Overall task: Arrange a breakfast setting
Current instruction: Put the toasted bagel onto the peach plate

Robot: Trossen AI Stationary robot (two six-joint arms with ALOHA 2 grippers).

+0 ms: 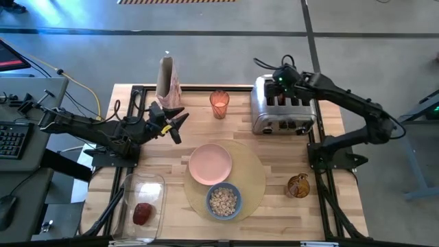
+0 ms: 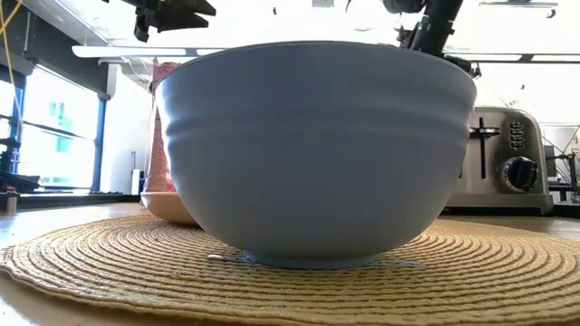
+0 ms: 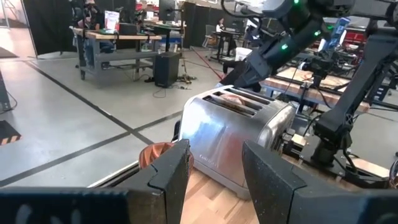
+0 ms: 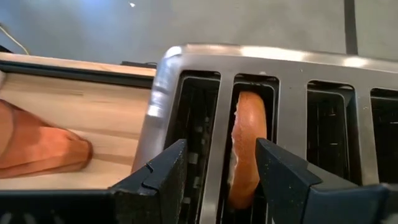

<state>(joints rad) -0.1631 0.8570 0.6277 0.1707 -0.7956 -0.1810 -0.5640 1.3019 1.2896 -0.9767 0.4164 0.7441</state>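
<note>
Above the toaster (image 1: 283, 110), the right gripper (image 4: 219, 163) is hovering with fingers spread and empty, straddling the slot where the bagel half (image 4: 246, 144) is standing on edge, apparently so it can be pinched and lifted out. Left of the toaster, the left gripper (image 1: 180, 122) is waiting raised and unclenched, holding nothing. Forward of the toaster, the placemat (image 1: 255, 180) is carrying the pink plate (image 1: 210, 164) and the blue bowl (image 1: 223, 200) of cereal, ready to receive the bagel.
</note>
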